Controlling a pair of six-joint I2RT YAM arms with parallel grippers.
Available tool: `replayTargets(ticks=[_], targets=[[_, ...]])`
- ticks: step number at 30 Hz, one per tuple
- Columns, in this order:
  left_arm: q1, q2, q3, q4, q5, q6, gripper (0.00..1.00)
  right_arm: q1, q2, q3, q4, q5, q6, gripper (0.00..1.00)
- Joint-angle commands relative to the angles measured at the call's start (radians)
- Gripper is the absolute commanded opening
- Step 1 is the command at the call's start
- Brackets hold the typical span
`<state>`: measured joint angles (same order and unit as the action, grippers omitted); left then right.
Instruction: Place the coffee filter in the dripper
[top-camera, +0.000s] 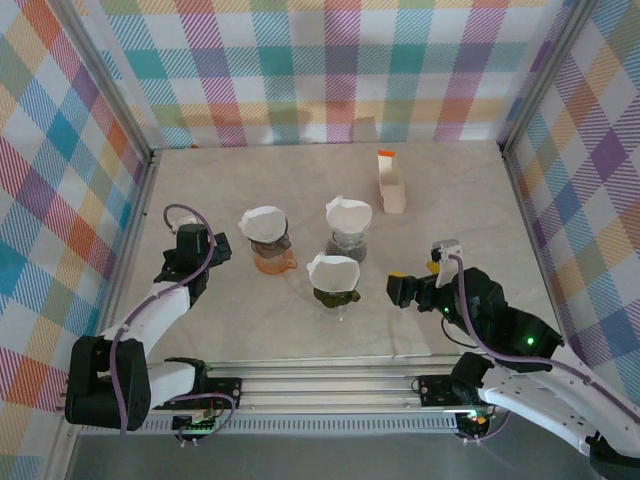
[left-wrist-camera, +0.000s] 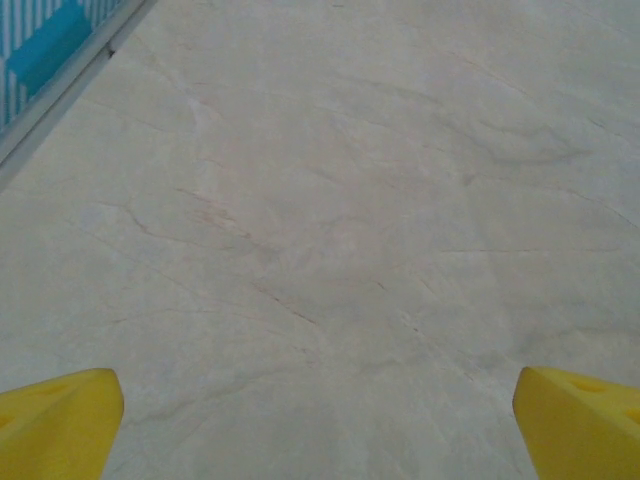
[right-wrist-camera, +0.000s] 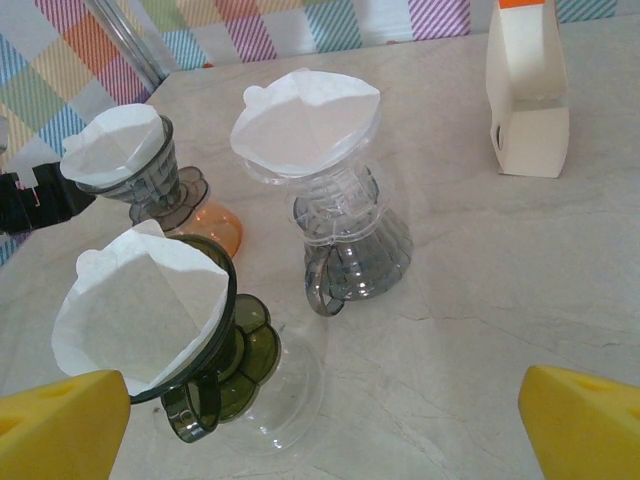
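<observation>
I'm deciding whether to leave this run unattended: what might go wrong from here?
The filter in the dark green dripper sits tilted, overhanging one side of the rim; a jolt might tip it out.
The open right gripper is close beside that dripper; a sideways move might knock it.
The clear dripper stands stacked on another piece and could topple if bumped.

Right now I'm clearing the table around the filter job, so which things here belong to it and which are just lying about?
Belong to the job:
- dark green dripper
- clear dripper
- grey dripper over an orange base
- white filters, one seated in each dripper

Lying about:
- white carton with orange top, standing apart at the back; it looks empty
</observation>
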<state>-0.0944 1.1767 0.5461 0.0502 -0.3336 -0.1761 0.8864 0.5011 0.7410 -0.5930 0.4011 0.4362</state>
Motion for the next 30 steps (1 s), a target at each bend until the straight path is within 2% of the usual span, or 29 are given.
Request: replayTargets(ticks=[1,6,12,18,22,24,26,27,28,29,30], targets=[[0.012,0.025,-0.023,0.171,0.068,0.066,1.0,0.0,-0.014,-0.014,0.001,0.021,0.004,0.99],[0.012,0.117,-0.066,0.379,0.025,0.083,1.0,0.001,-0.017,-0.016,-0.011,0.022,0.004,0.99],[0.03,0.278,-0.063,0.542,0.031,0.106,1.0,0.001,-0.024,-0.019,-0.036,0.029,0.005,0.99],[0.049,0.33,-0.029,0.525,0.078,0.103,1.0,0.0,-0.018,-0.033,-0.012,0.048,-0.01,0.99],[0.045,0.362,-0.026,0.56,0.196,0.162,1.0,0.001,-0.008,-0.034,-0.007,0.074,0.001,0.99],[0.049,0.354,-0.057,0.605,0.209,0.159,1.0,0.0,-0.005,-0.032,-0.006,0.081,0.0,0.99],[0.039,0.388,-0.164,0.846,0.166,0.157,1.0,0.001,-0.002,-0.024,-0.013,0.084,-0.007,0.99],[0.031,0.39,-0.182,0.865,0.114,0.148,1.0,0.0,-0.001,-0.021,-0.018,0.085,-0.009,0.99],[0.023,0.369,-0.154,0.772,0.082,0.138,1.0,0.0,-0.001,-0.017,-0.017,0.086,-0.011,0.99],[0.007,0.387,-0.153,0.808,0.053,0.151,1.0,0.001,-0.001,-0.016,-0.017,0.091,-0.008,0.99],[0.004,0.38,-0.147,0.777,0.052,0.149,1.0,0.001,-0.001,-0.015,-0.02,0.111,0.009,0.99]])
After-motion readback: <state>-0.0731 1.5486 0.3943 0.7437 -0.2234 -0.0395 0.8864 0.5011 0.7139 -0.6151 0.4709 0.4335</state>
